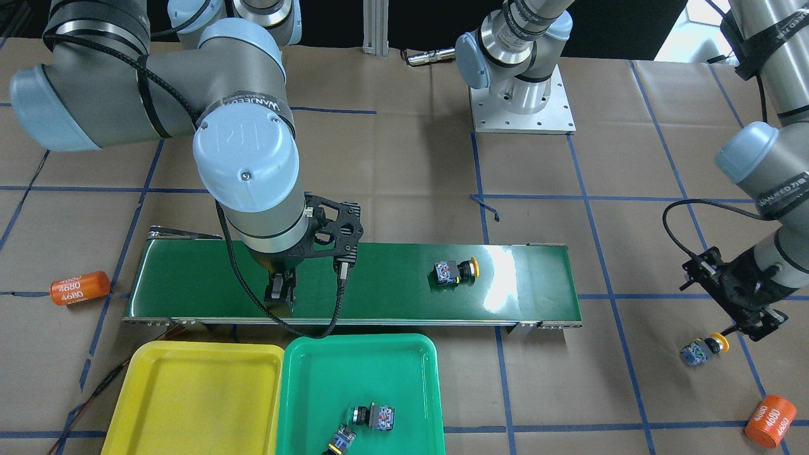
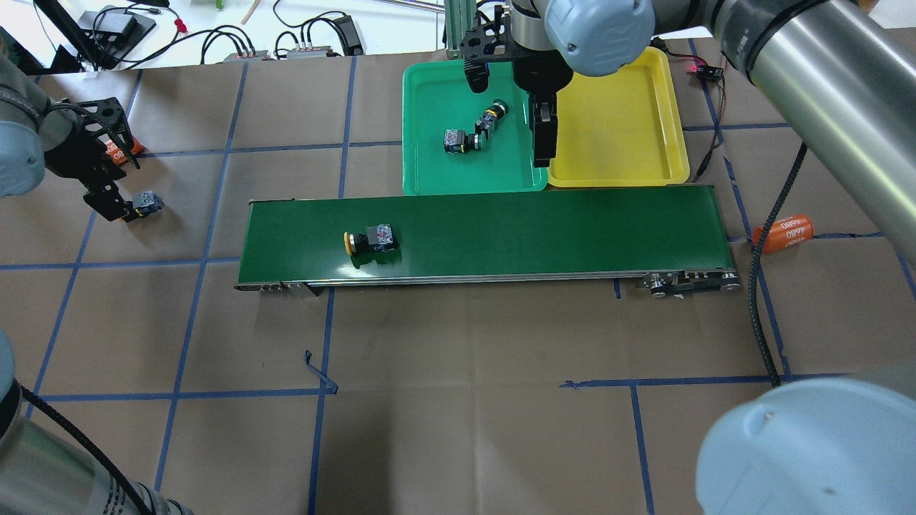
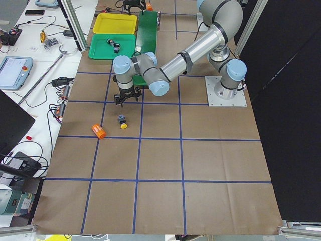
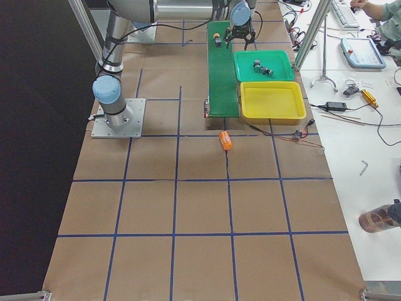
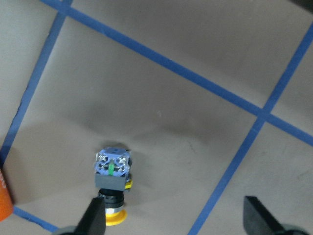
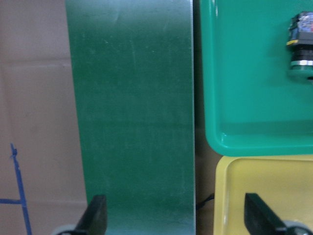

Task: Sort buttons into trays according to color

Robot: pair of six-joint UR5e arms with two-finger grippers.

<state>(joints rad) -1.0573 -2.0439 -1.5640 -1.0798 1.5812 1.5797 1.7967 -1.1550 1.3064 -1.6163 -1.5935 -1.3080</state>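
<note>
One yellow button (image 1: 455, 270) lies on its side on the conveyor belt (image 1: 379, 284). A second yellow button (image 1: 701, 349) lies on the paper beside my left gripper (image 1: 752, 322). In the left wrist view that gripper (image 5: 176, 215) is open and empty, with the button (image 5: 113, 176) close to one fingertip (image 5: 95, 215). Two green buttons (image 1: 373, 417) (image 1: 341, 439) lie in the green tray (image 1: 316, 373). The yellow tray (image 1: 189, 404) holds nothing. My right gripper (image 1: 281, 297) is open and empty, high over the belt's edge beside the trays; it also shows in the right wrist view (image 6: 176, 215).
An orange cylinder (image 1: 80, 287) lies off the belt's end near the yellow tray. Another orange cylinder (image 1: 770, 421) lies near the left gripper. The trays stand side by side against the belt. A cable (image 1: 303, 328) hangs from the right wrist over the belt's edge.
</note>
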